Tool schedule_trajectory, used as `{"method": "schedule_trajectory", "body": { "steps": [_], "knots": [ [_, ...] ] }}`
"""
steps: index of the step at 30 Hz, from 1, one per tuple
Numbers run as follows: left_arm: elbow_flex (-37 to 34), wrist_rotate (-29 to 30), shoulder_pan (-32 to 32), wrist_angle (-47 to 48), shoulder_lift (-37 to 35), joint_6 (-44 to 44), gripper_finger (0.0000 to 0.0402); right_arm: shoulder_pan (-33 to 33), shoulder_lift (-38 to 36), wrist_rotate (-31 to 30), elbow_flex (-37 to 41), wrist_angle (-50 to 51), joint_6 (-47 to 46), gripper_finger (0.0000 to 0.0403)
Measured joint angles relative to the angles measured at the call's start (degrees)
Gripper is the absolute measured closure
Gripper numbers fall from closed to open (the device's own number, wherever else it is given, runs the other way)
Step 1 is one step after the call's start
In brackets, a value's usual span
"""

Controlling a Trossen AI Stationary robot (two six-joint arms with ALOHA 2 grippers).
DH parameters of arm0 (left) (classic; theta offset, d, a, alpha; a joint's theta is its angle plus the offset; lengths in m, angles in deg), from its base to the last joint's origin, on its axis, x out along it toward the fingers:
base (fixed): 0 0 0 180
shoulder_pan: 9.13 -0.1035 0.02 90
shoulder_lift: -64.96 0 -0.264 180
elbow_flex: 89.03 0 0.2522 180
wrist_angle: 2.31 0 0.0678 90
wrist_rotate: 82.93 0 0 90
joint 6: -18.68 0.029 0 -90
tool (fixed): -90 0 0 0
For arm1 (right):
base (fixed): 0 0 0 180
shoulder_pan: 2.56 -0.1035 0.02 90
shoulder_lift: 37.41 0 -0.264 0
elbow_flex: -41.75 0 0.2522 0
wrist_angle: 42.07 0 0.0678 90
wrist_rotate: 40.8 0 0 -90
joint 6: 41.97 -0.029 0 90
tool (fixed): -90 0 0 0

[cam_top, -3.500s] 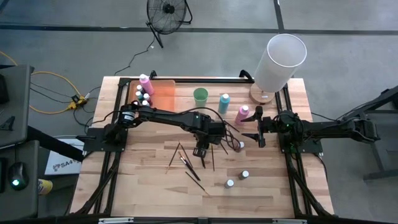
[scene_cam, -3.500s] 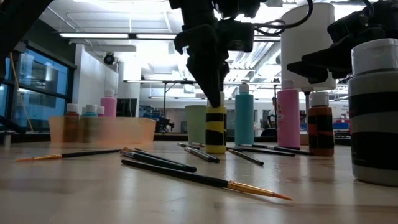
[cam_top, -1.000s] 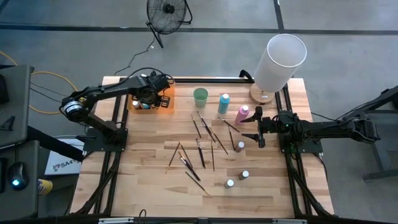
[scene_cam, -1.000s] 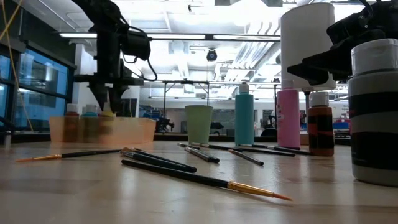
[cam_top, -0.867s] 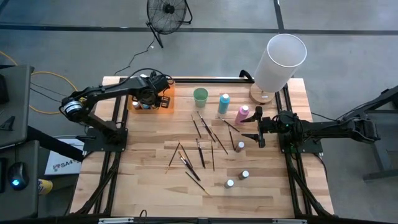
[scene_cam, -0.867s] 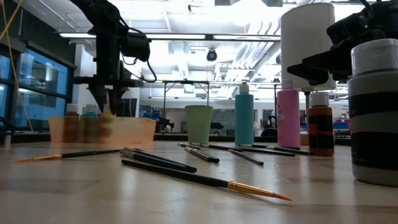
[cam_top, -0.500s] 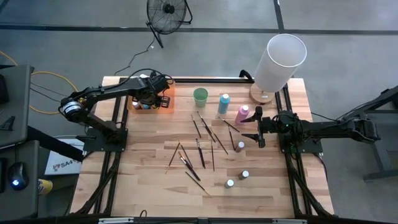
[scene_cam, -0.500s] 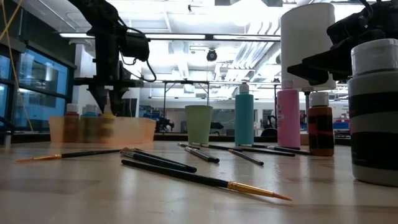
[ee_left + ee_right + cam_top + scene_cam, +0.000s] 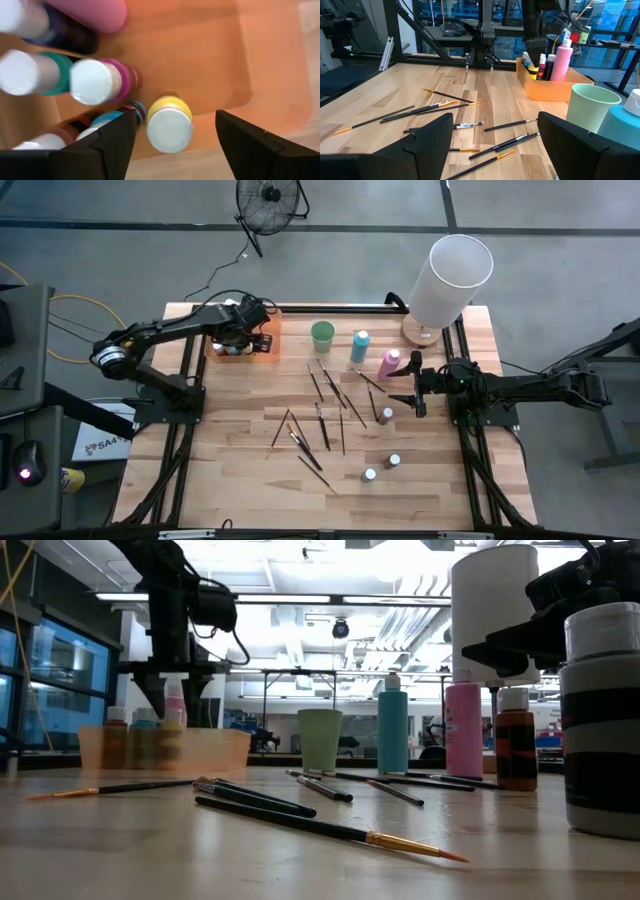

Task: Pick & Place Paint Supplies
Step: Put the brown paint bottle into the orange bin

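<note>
My left gripper (image 9: 238, 338) hangs open over the orange tray (image 9: 268, 330) at the table's far left. Between its fingers, just released, a yellow bottle with a white cap (image 9: 169, 125) stands upright on the tray floor beside several other small bottles (image 9: 95, 82) and a tall pink one (image 9: 175, 705). Thin dark brushes (image 9: 320, 415) lie scattered mid-table. A blue bottle (image 9: 360, 345), a pink bottle (image 9: 390, 363) and small bottles (image 9: 386, 416) (image 9: 393, 461) (image 9: 369, 474) stand on the right half. My right gripper (image 9: 412, 387) waits open at the right, next to the pink bottle.
A green cup (image 9: 322, 335) stands between the tray and the blue bottle. A tall white cylinder (image 9: 450, 280) fills the far right corner. Bare wood lies along the near edge and on the left half (image 9: 230, 450).
My left gripper has opened over the orange tray and let go of the yellow bottle, which now stands on the tray floor among the other bottles.
</note>
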Motion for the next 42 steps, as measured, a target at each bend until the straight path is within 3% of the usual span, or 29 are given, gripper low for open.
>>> {"method": "schedule_trajectory", "body": {
  "steps": [6,15,21,26,34,42],
  "knots": [
    [0.63,0.41,0.75,-2.96,-3.69,3.97,0.0136,0.0,0.02,0.0,0.0,0.01,0.02,0.0117],
    [8.21,0.58,6.72,-8.18,-3.76,17.08,0.0135,0.01,0.0,0.01,0.0,0.0,0.01,0.0117],
    [8.55,-4.32,13.05,-17.35,-2.12,26.74,0.0135,0.0,0.01,0.02,0.0,0.0,0.02,0.0117],
    [8.52,-9.09,16.76,-18.91,-0.29,31.16,0.0135,0.01,0.01,0.0,0.0,0.0,0.01,0.0117],
    [8.5,-14.88,18.93,-17.68,-3.96,31.63,0.0135,0.01,0.01,0.0,0.0,0.01,0.02,0.0117],
    [8.5,-12.18,23.93,-15.62,-10.88,28.1,0.0135,0.0,0.02,-0.02,0.0,0.02,0.0,0.0117]
  ]
}}
